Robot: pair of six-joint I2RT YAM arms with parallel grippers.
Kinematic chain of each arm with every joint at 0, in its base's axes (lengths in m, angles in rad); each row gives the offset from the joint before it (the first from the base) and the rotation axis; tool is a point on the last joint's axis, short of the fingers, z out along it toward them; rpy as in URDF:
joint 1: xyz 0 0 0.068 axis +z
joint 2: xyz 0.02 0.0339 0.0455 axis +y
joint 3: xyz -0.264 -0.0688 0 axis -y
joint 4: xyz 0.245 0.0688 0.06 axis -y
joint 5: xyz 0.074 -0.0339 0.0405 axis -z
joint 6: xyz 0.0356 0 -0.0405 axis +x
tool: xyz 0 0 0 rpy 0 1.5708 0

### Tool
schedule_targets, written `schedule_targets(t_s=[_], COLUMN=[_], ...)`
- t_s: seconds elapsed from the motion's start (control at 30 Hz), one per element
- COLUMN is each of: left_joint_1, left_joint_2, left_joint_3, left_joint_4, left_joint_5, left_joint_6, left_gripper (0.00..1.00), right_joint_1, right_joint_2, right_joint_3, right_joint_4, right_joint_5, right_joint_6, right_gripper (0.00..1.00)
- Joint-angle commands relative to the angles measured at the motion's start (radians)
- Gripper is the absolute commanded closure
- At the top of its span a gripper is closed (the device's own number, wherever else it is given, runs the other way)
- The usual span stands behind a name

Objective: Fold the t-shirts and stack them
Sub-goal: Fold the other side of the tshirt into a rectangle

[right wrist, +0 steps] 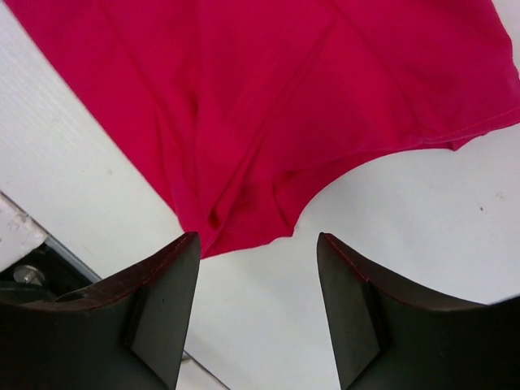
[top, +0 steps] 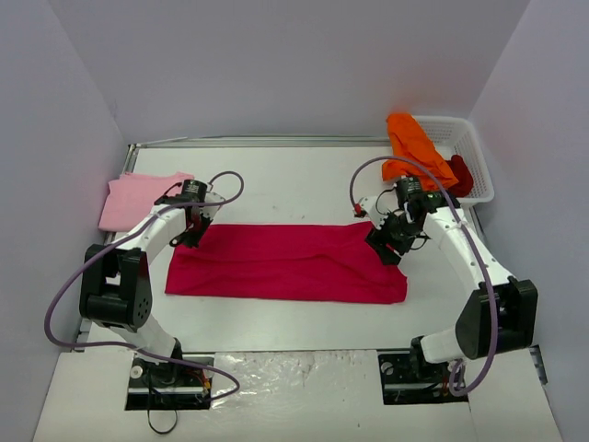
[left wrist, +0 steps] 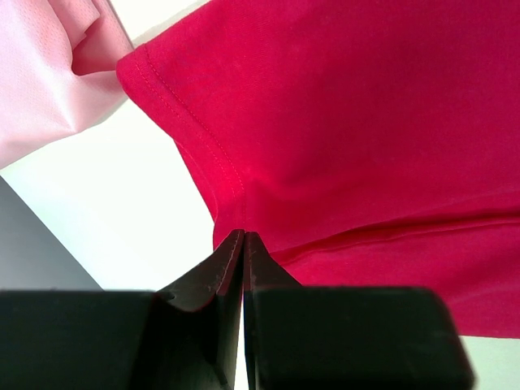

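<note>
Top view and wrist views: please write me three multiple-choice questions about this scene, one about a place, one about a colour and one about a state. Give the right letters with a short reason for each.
1. Where is the orange shirt?
A. draped on the basket at the far right
B. beside the left arm's base
C. in the middle of the table

2. What colour is the shirt at the far left?
A. blue
B. pink
C. green

3. How does the right gripper stand at the big red shirt?
A. shut on its corner
B. open, holding nothing
C. shut on the basket

Answers:
1 A: the orange cloth hangs over the basket's rim.
2 B: it is pale pink.
3 B: the right wrist view shows its jaws apart, gripping nothing.
</note>
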Motion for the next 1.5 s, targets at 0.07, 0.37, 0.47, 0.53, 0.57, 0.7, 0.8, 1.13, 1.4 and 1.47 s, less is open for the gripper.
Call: schedule_targets(t_s=[0.07,0.37,0.47,0.53,0.57,0.7,0.8,1.13,1.4,1.47], left_joint_1=[-0.003,-0.003,-0.003,-0.003,-0.003,-0.003,-0.003,-0.003,-0.003,-0.003], left_joint_2=[-0.014,-0.056,-0.056,-0.059,-0.059,-0.053,-0.053,-0.048,-0.053,-0.053], left_joint_3=[-0.005,0.005,0.008,0.007,0.005,-0.001,-0.004,-0.007,-0.015,-0.015], left_joint_4=[-0.007,-0.015,-0.013,-0.012,-0.010,-0.005,-0.001,0.002,0.007,0.007], left_joint_5=[0.024,0.081,0.069,0.064,0.063,0.058,0.050,0.044,0.046,0.044], left_joint_6=[-0.015,-0.011,-0.011,-0.011,-0.011,-0.012,-0.011,-0.011,-0.012,-0.011], left_gripper=[0.97,0.85,0.84,0.84,0.83,0.83,0.83,0.83,0.83,0.83], right_joint_1=[-0.080,-0.099,-0.100,-0.099,-0.099,-0.100,-0.102,-0.094,-0.095,-0.097], right_joint_2=[0.188,0.548,0.615,0.636,0.656,0.681,0.697,0.745,0.728,0.724], right_joint_3=[0.095,0.279,0.319,0.330,0.341,0.348,0.350,0.345,0.348,0.353], right_joint_4=[0.041,-0.037,-0.075,-0.089,-0.105,-0.118,-0.120,-0.122,-0.120,-0.119], right_joint_5=[-0.183,-0.430,-0.467,-0.481,-0.487,-0.490,-0.489,-0.487,-0.476,-0.478], right_joint_6=[0.007,-0.057,-0.088,-0.103,-0.114,-0.132,-0.138,-0.148,-0.141,-0.140], right_gripper=[0.47,0.51,0.52,0.53,0.53,0.53,0.53,0.66,0.74,0.76])
